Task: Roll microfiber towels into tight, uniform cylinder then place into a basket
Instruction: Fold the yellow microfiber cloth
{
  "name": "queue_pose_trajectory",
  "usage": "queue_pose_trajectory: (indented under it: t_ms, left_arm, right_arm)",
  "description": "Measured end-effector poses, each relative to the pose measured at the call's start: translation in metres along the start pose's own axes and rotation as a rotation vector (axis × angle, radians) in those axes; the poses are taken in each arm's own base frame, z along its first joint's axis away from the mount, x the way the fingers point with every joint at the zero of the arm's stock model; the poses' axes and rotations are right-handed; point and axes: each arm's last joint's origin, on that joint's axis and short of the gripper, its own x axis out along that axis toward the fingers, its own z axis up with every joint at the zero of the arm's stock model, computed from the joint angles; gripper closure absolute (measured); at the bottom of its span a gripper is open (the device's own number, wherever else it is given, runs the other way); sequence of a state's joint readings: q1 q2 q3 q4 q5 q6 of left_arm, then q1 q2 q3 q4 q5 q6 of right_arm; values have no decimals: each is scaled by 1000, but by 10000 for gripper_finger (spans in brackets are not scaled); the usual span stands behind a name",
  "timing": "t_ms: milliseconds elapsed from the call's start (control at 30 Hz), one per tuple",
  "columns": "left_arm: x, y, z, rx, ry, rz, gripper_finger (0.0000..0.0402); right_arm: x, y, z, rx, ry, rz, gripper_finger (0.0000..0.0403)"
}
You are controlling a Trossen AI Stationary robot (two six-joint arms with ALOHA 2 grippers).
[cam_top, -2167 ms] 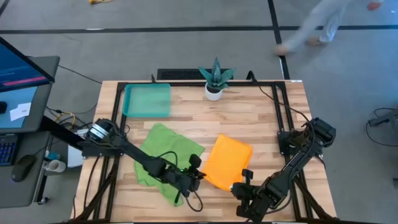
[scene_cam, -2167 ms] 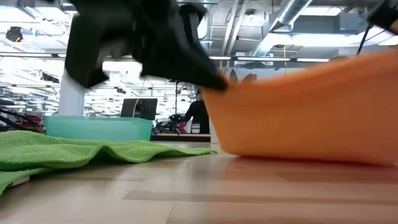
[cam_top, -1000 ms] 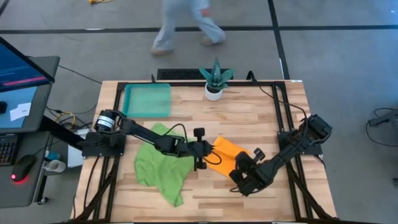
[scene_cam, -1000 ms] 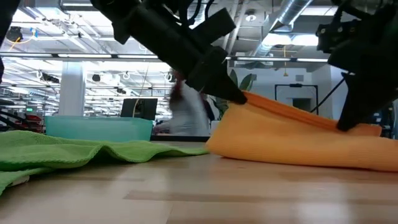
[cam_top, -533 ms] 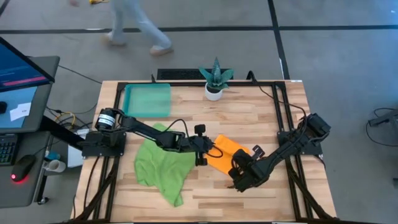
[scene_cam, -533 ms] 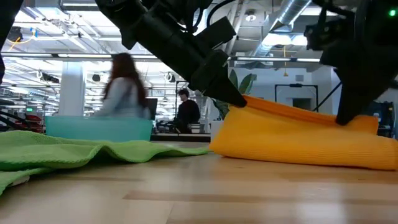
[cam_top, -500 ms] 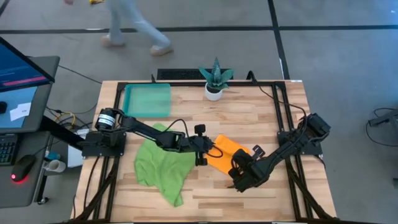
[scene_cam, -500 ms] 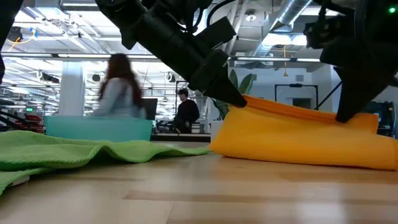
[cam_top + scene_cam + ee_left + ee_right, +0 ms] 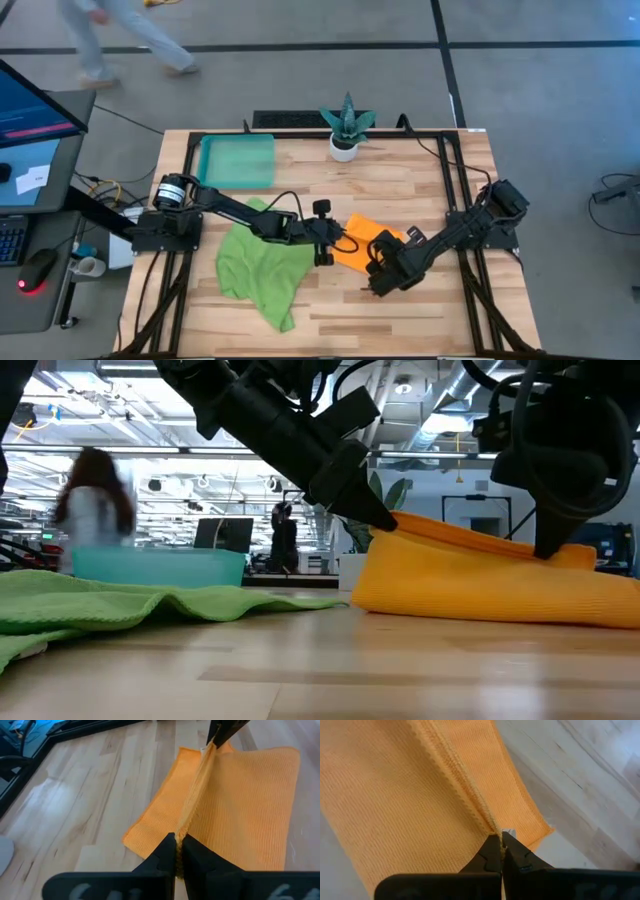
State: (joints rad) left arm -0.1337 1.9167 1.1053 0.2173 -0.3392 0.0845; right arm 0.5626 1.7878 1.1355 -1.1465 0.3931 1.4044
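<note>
We have the orange towel (image 9: 362,247) pinched along one edge from both ends, and that stretched edge is what the next move turns on. Our left gripper (image 9: 332,247) is clenched on the hem at the end nearer the green towel (image 9: 258,275); our right gripper (image 9: 377,280) is clenched on the same hem at the end farther from it. In the left wrist view the raised hem runs straight from our closed fingertips (image 9: 176,851) to the other gripper's tips. The right wrist view shows the same ridge leaving its tips (image 9: 496,845), with the small white tag beside them.

The folded towel's long axis runs along this hem, between the two grippers. In the low view the hem stands lifted off the table (image 9: 300,670), while the bulk of the cloth sags and rests on the wood below it. Neither arm is nearer than the other; each holds its own end.

To our eye, the roll must turn about the hem line, so both grippers should travel together, square to it.

The green towel lies crumpled just beside the orange one, under our left arm. The basket (image 9: 238,161) sits well beyond the green towel, at the table's far corner.
</note>
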Motion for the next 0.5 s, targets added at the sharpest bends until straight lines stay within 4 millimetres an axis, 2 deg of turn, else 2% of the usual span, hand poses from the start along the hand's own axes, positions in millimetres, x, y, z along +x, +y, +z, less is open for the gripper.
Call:
queue_pose_trajectory:
  t_ms: [133, 367, 500]
  left_arm:
    - [0, 0, -1, 2, 6, 10, 386]
    - [-1, 1, -6, 5, 51, 29, 338]
    - [-1, 0, -6, 7, 56, -9, 325]
  right_arm:
    - [2, -1, 3, 12, 13, -7, 393]
    - [8, -9, 12, 32, 65, -66, 393]
    - [11, -10, 19, 41, 61, -70, 392]
